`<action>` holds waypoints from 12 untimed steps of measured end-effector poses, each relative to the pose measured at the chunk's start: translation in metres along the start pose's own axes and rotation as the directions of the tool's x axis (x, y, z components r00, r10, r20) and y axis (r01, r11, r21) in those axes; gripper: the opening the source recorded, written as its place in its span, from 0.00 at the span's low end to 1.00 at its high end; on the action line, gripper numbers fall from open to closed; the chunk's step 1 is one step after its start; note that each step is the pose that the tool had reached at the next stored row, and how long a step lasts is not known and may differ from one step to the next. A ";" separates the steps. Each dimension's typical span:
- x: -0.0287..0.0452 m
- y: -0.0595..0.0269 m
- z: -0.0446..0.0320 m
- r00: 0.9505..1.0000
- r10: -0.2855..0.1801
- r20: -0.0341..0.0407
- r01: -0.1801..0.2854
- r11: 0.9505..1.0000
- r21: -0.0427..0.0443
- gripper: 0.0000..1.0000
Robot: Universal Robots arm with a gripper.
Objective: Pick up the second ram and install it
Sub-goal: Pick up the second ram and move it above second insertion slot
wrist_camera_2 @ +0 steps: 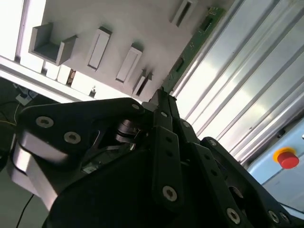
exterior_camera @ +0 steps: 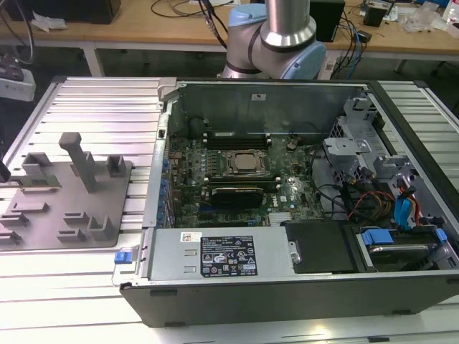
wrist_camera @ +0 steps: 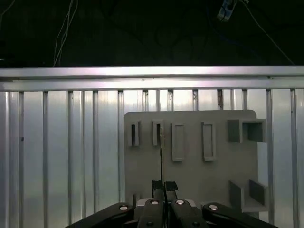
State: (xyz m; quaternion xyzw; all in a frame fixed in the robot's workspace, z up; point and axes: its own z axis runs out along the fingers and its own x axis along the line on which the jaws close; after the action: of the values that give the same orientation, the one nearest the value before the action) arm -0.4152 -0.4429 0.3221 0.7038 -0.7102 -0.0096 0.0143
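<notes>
Ribbed aluminium table (exterior_camera: pixel 93 107) across the whole scene, and over it there's the second ram (wrist_camera_2: pixel 195 40), a long green stick in the second wrist view. It sticks straight out from the end effector (wrist_camera: pixel 164 186), whose fingers are pinched together on one end of the board! Just behind the stick sits the grey fixture plate (wrist_camera: pixel 190 175) with its row of narrow slots and open-sided pockets, and off to the exterior view's right of that plate the open computer case (exterior_camera: pixel 287 304) lies on the same table, motherboard (exterior_camera: pixel 287 193) in plain sight.
</notes>
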 end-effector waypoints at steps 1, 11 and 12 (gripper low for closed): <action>-0.0001 0.0002 -0.0062 1.000 0.000 -0.001 0.000 1.000 0.000 0.09; -0.0007 0.0015 -0.0467 1.000 0.000 -0.011 0.000 1.000 0.000 0.09; -0.0007 0.0018 -0.0548 1.000 0.000 -0.012 0.000 1.000 0.000 0.09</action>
State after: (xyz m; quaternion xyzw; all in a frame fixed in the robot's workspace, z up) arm -0.4152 -0.4419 0.3769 0.7037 -0.7102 -0.0052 0.0186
